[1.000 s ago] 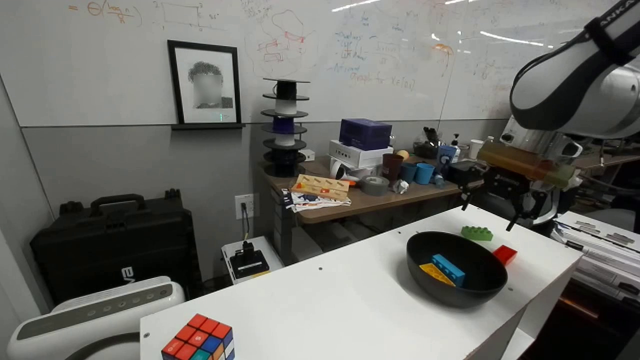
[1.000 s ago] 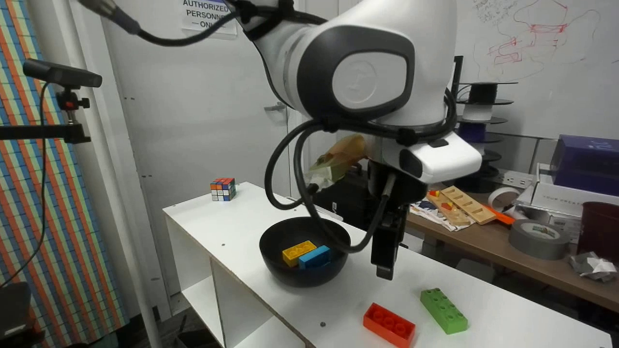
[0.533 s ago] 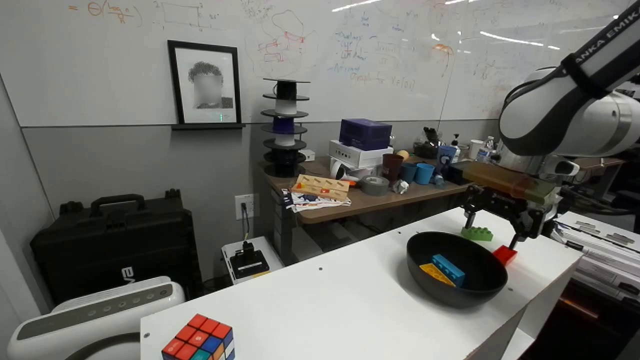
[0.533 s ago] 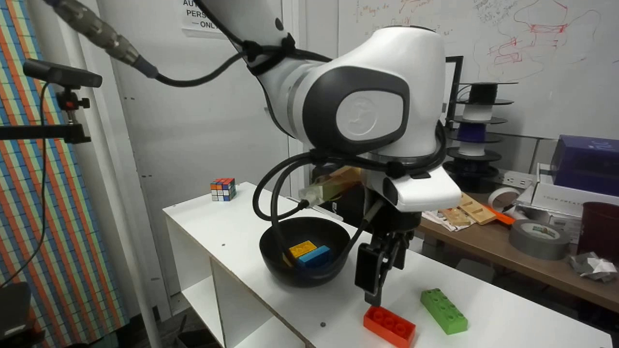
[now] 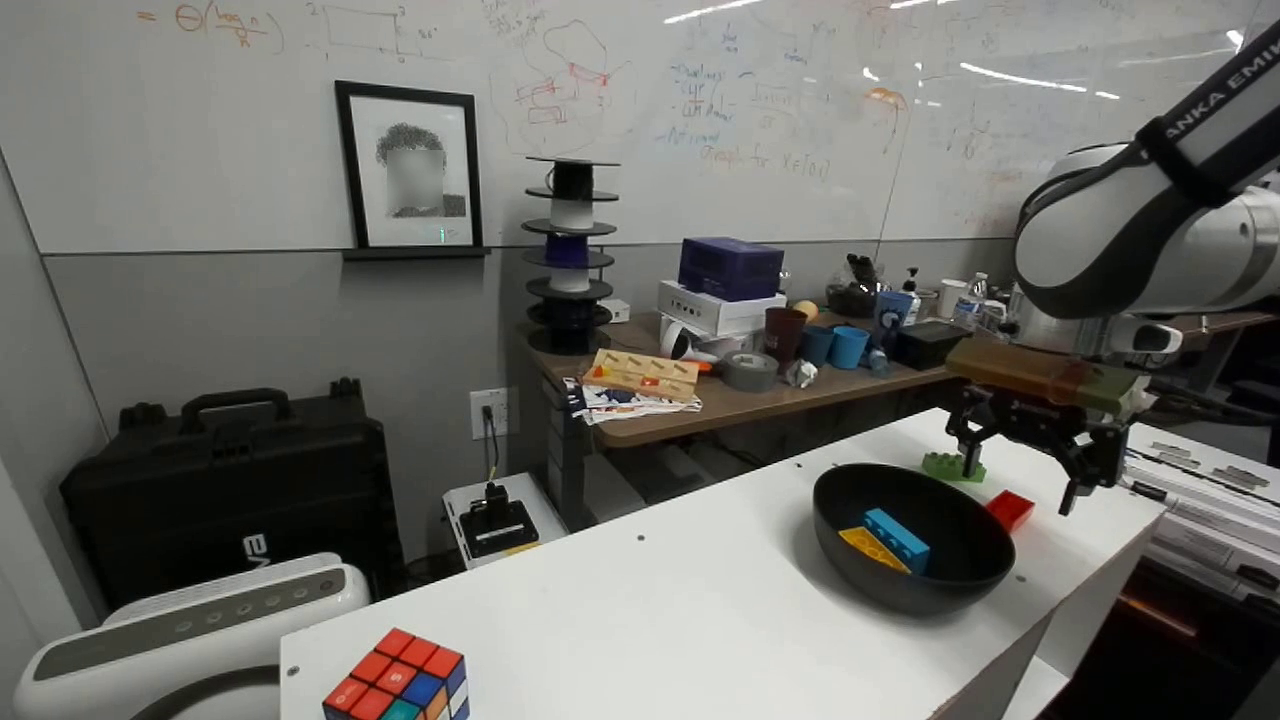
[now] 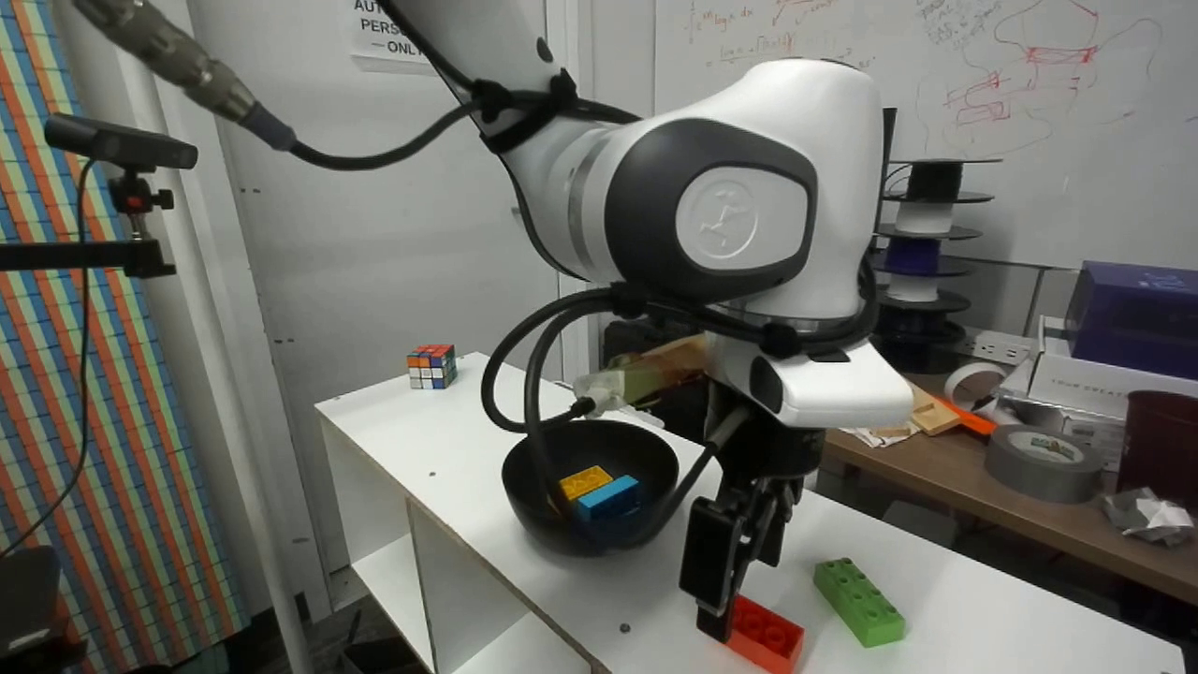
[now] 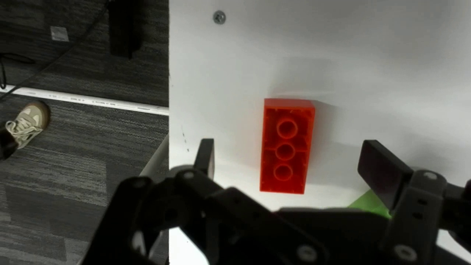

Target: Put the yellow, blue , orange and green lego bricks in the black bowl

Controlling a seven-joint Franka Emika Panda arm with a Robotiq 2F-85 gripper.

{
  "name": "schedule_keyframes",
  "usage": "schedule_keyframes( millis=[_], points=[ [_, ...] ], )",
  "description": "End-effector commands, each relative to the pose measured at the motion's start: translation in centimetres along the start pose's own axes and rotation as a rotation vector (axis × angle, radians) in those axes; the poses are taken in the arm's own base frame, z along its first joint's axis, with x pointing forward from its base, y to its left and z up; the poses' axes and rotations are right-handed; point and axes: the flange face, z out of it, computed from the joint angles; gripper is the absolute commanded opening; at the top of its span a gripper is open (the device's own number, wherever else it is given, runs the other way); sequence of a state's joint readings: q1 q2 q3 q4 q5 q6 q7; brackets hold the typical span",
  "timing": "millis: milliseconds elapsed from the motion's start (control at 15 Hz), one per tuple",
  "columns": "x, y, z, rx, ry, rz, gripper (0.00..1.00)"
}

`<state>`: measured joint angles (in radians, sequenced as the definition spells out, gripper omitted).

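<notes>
Above the white worktop (image 5: 680, 600), the fingers (image 7: 381, 171) have just come down and edged sideways; they stand spread wide now, one on each side of the orange-red brick (image 7: 287, 147), holding nothing; the brick lies hollow side up near the black bowl (image 5: 900, 592). The yellow brick (image 5: 874, 549) and blue brick (image 5: 897, 540) rest inside the bowl, as a second ago; the green brick (image 6: 859, 602) lies out on the worktop, so I'd guess the orange-red one goes next.

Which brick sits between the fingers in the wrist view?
The red brick, hollow side up. The green brick peeks from behind one finger; the yellow brick and blue brick are in the black bowl.
</notes>
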<state>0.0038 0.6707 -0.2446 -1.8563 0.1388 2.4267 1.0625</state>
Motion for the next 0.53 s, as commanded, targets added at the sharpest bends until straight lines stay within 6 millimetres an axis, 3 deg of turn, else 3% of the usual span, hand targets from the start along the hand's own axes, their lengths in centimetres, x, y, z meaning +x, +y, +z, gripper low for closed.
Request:
schedule_keyframes(
  millis=[0, 467],
  points=[
    [-0.6, -0.5, 0.7, -0.053, 0.014, -0.061, 1.0],
    [-0.4, -0.7, 1.9, -0.118, 0.124, -0.143, 1.0]
  ],
)
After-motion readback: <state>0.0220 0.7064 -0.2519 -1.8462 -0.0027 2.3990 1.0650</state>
